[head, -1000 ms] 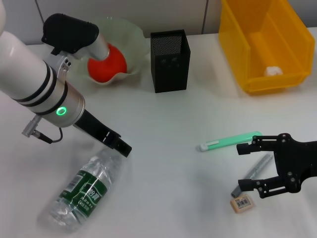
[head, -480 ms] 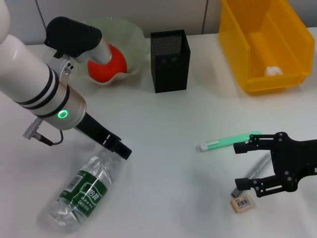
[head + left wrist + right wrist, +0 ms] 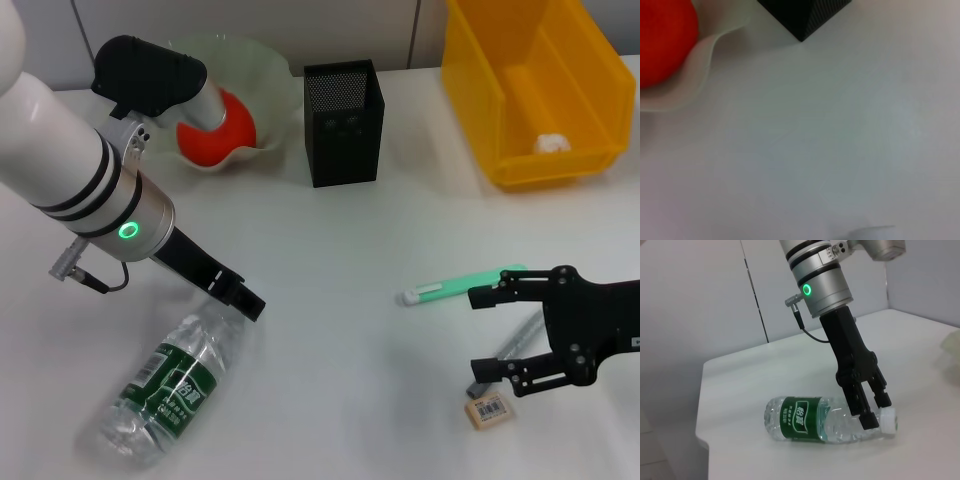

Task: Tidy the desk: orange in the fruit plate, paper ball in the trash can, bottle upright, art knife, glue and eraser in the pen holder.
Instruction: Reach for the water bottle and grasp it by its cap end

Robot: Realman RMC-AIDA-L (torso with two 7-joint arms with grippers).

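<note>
The trash can [image 3: 540,95] at two o'clock holds the paper ball [image 3: 547,143]; the fruit plate [image 3: 240,75] at eleven holds the orange [image 3: 215,130], beside the pen holder [image 3: 343,122]. At seven the bottle [image 3: 165,390] lies flat. The right wrist view shows the left gripper [image 3: 875,412] straddling its neck, almost fully open. At four, the right gripper [image 3: 483,335] gapes wide, empty, over the eraser [image 3: 488,410].

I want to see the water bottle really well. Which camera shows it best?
The right wrist view: the bottle lies on its side, fully in sight, label and cap clear, with the left gripper at its neck. The head view shows it from above, its cap hidden by the left gripper. The left wrist view misses it.
</note>
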